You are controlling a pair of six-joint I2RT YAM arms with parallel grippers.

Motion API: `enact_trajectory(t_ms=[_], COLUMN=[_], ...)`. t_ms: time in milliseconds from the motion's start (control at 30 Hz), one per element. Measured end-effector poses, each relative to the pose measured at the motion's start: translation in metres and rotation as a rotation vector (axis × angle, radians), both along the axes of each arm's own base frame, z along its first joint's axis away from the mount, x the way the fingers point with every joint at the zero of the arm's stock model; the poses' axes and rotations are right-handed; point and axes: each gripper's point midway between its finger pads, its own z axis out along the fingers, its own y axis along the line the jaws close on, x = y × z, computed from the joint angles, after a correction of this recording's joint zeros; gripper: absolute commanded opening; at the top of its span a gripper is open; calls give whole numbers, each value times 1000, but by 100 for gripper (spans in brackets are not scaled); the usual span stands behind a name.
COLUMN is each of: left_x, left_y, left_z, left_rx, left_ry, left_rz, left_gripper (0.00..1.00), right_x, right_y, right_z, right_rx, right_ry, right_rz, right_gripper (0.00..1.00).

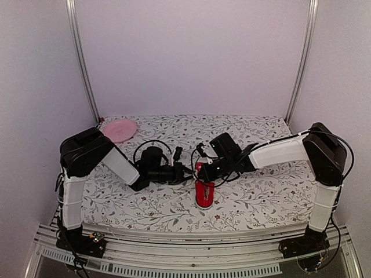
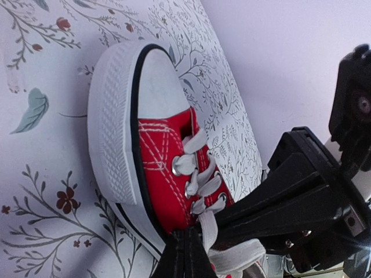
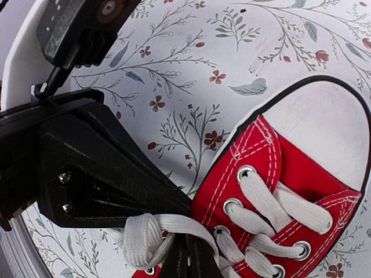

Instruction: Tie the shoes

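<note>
From above, the small red canvas sneaker with white rubber sole and toe cap (image 1: pixel 204 194) stands on the floral-printed table cloth (image 1: pixel 261 191) near the front edge, midway between the two arm bases, so that either arm can reach it; the left gripper (image 1: pixel 181 172) and the right gripper (image 1: pixel 202 168) meet right above it, over its laced opening, and a round pink plate (image 1: pixel 119 130) lies well apart at the far left; the left wrist view shows the sneaker (image 2: pixel 162 168) toe away from the camera, its white laces (image 2: pixel 197 174) running down to the left gripper (image 2: pixel 184 255), whose fingers are pressed together right where a lace passes, though whether it is caught between them I cannot tell; the right gripper (image 2: pixel 226 217) comes in from the right, its tip touching the same strands; the right wrist view has the right gripper (image 3: pixel 186 260) pinched on a loose band of lace (image 3: pixel 156 231) drawn sideways off the sneaker (image 3: pixel 290 174), probably to keep it taut while the left gripper (image 3: pixel 168 200), close beside, takes the other end.
</note>
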Motion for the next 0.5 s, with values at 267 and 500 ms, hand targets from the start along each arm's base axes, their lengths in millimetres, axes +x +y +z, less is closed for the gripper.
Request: enact_trajectory(t_ms=[267, 500], left_x=[0, 0], left_y=[-1, -1], left_z=[0, 0], left_rx=[1, 2], left_ry=[-7, -7], left_rz=[8, 9], left_gripper=[0, 0], right_x=[-4, -6], right_y=[-15, -19], right_z=[37, 69], right_rx=[16, 55], right_ry=[-61, -122], right_rz=[-30, -19], right_gripper=[32, 45])
